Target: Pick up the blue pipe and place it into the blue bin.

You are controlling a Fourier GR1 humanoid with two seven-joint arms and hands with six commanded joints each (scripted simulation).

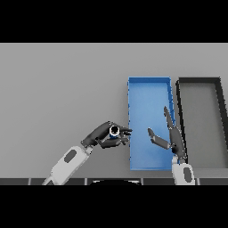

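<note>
Grey table (58, 80), blue bin (149, 87) beside black bin (198, 81), left hand (103, 136) curled round blue pipe (114, 130), right hand (171, 138) fingers straight.

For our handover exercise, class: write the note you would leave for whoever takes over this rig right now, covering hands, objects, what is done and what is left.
Left hand: fingers curled round the blue pipe, held just left of the blue bin.
Right hand: open, holding nothing, over the bin's right side.
Black bin: right of the blue one.
Done: pipe grasped.
Left: carry it over the bin's rim and release it inside.
</note>
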